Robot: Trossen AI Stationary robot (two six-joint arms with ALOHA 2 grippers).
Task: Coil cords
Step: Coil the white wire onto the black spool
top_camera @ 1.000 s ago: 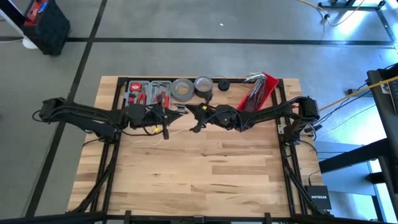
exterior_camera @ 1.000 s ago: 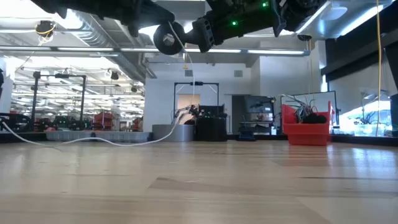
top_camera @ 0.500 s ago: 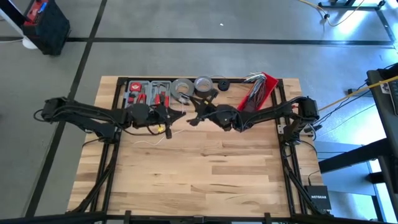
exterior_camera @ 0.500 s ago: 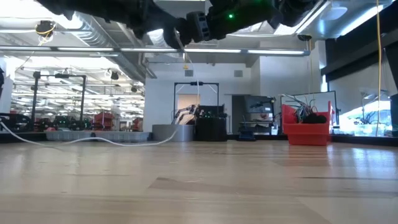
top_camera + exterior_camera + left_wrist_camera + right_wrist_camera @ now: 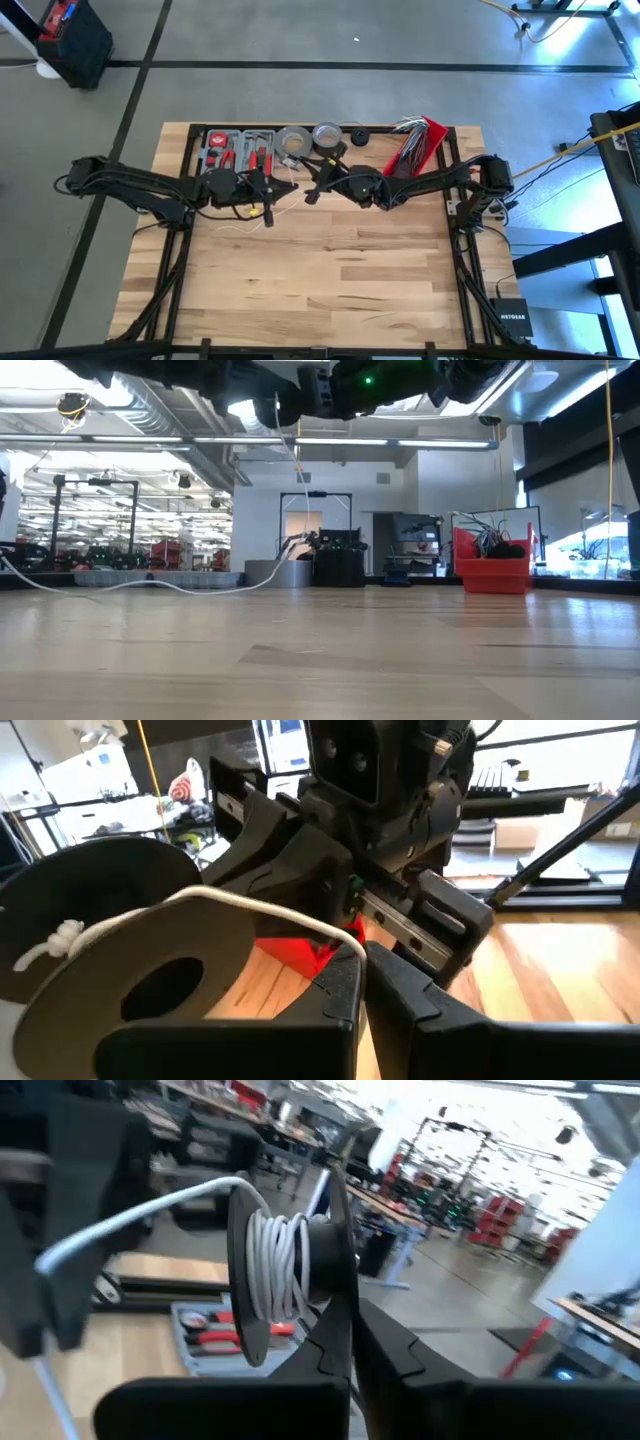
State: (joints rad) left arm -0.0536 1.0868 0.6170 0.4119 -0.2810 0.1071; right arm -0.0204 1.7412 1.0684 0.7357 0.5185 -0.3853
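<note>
Beside the grey tape roll [image 5: 291,143], the right end effector [image 5: 350,1342] clenches a black spool [image 5: 335,1250] wound with thin white cord [image 5: 275,1265]; the left end effector [image 5: 362,982] pinches that cord's free run.

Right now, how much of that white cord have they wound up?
Done: several turns of the white cord sit on the black spool.

In hand: the right gripper is shut on the spool's flange, and the left gripper is shut on the cord, both high over the table.

Left: a long slack stretch lies across the wood in the low view, so plenty remains.
</note>
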